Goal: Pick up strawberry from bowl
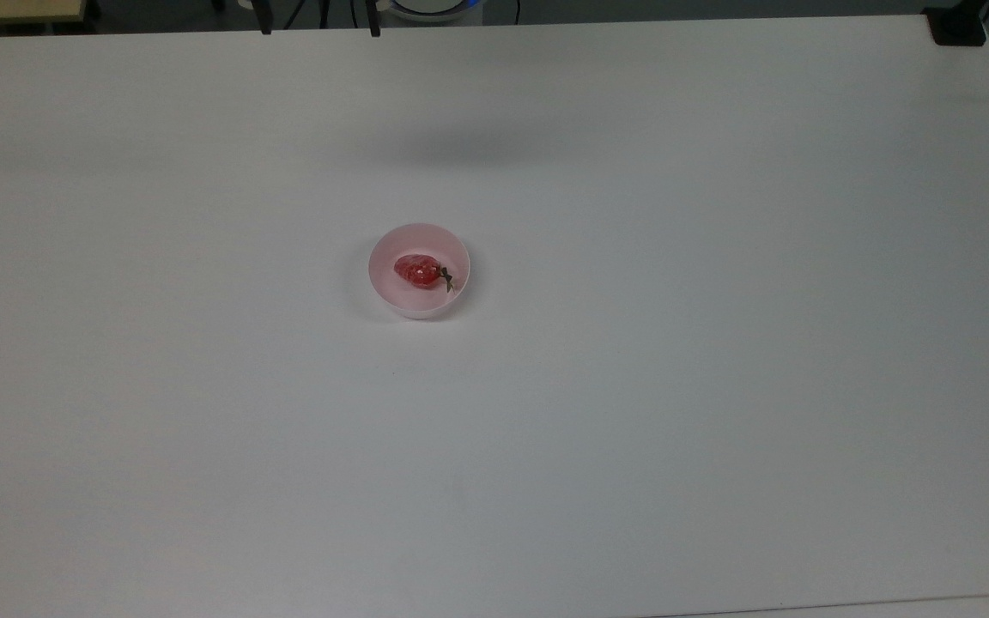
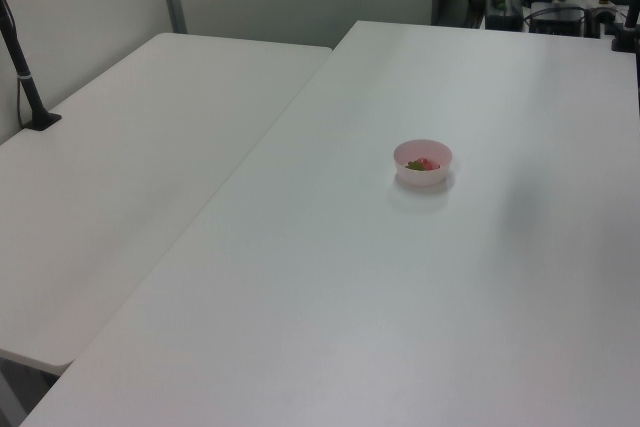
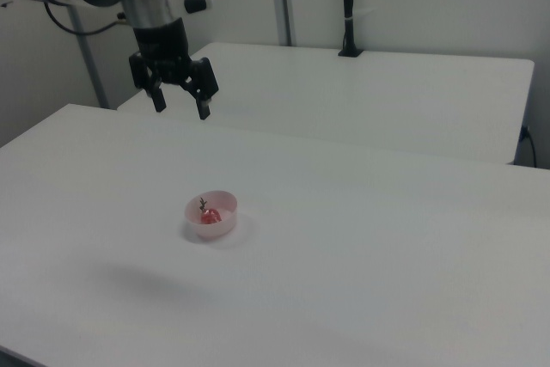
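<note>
The strawberry point(image 1: 417, 270) is lying inside the pale pink bowl point(image 1: 391, 292), which is sitting on the white desk point(image 1: 718, 343). In the right view, the gripper point(image 3: 181, 106) is hanging above the desk with fingers spread, empty, well apart from the bowl.

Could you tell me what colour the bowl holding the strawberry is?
Pale pink; the bowl shows best in the top view.

Even bright light, perhaps overhead, soft shadows
</note>
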